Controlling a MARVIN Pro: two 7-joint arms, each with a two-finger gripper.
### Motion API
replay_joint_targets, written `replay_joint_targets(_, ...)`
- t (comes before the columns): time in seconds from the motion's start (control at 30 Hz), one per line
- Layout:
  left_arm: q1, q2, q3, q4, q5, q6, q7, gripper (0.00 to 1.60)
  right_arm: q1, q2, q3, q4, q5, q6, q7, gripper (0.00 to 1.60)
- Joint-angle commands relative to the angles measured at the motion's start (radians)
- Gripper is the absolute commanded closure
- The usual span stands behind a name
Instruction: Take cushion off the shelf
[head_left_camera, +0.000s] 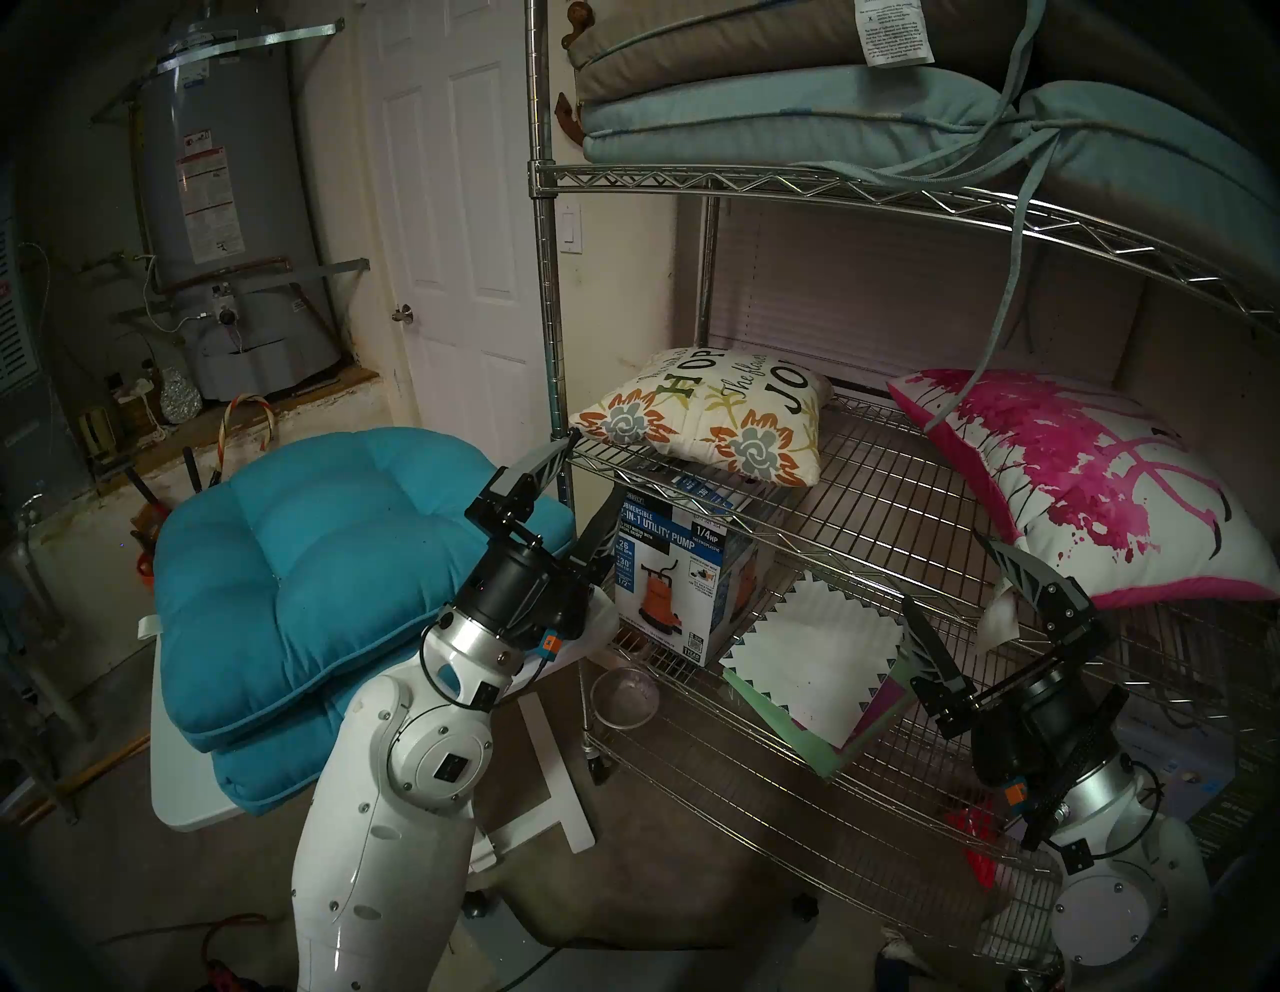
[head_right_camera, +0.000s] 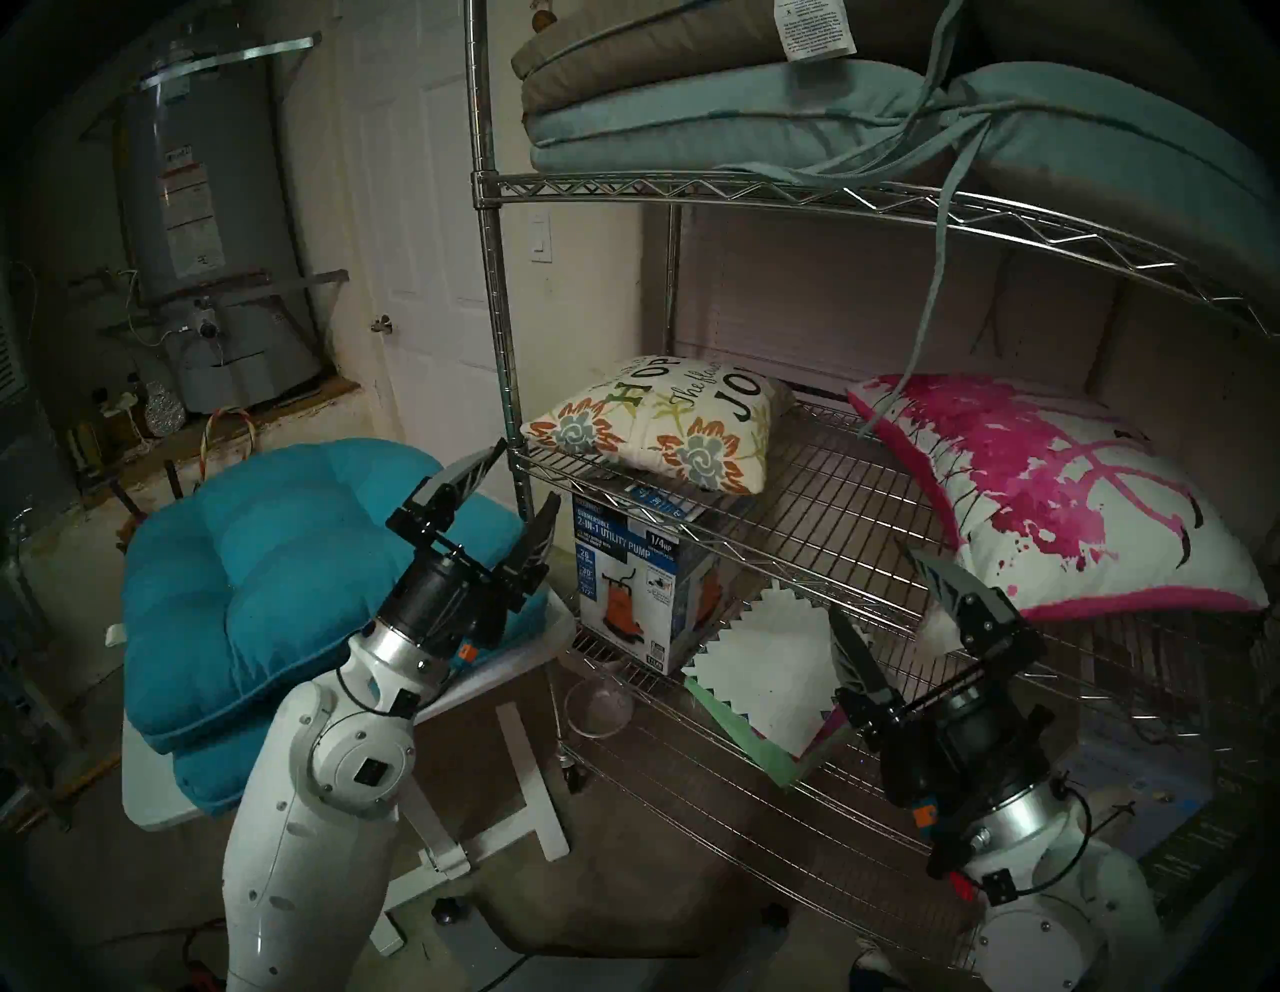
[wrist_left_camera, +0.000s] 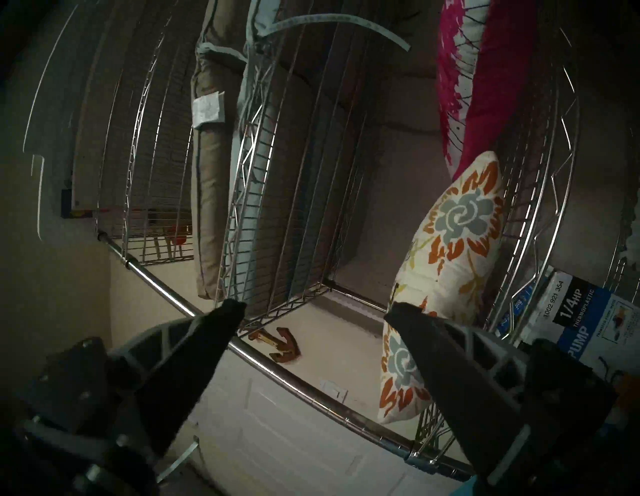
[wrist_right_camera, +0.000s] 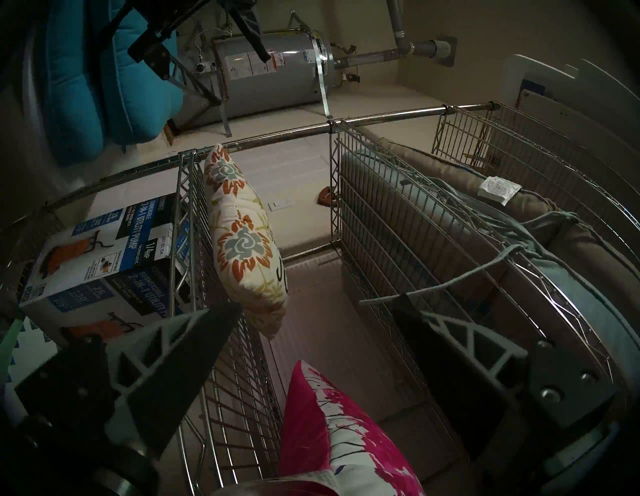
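Chrome shelf (head_left_camera: 817, 181) post between floral pillow (head_left_camera: 706, 415), teal cushion (head_left_camera: 332, 547); both grippers spread, empty.

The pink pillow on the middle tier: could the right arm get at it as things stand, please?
Probably yes. The right gripper hangs open just in front of the pink pillow, which lies at the shelf's open front edge with nothing between them; only a dangling tie crosses its far end.
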Motion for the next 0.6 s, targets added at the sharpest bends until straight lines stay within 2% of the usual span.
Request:
replay_joint_targets(0.0,0.106,-0.006,-0.006,-0.119,-0.019,0.007,-0.006,0.0,0.004,0.0,-0.001,-0.022,0.001,0.0,-0.001,0.0)
replay_joint_targets(0.23,0.184,-0.011,-0.014,-0.202,-0.028,0.025,-0.035,0.0,0.005,-0.002,-0.001,-0.022,0.001,-0.002,-0.001,0.0)
replay_joint_targets(0.27,0.21,-0.013,-0.017,-0.241,-0.027,0.037,-0.051,0.0,0.005,-0.002,-0.001,-0.022,0.001,-0.002,0.0,0.0)
replay_joint_targets(0.3,0.2,-0.014,-0.015,-0.216,-0.031,0.033,-0.045,0.0,0.005,-0.003,-0.001,-0.022,0.001,-0.002,0.0,0.0)
replay_joint_targets(0.37,0.24,-0.018,-0.018,-0.276,-0.031,0.054,-0.077,0.0,0.006,-0.003,-0.001,-0.022,0.001,-0.002,0.0,0.0)
replay_joint_targets(0.43,0.243,-0.021,-0.018,-0.273,-0.035,0.059,-0.086,0.0,0.006,-0.004,-0.001,-0.022,0.001,-0.003,0.0,0.0)
replay_joint_targets(0.57,0.287,-0.029,-0.019,-0.332,-0.04,0.088,-0.131,0.0,0.007,-0.005,-0.001,-0.022,0.0,-0.003,0.001,0.0)
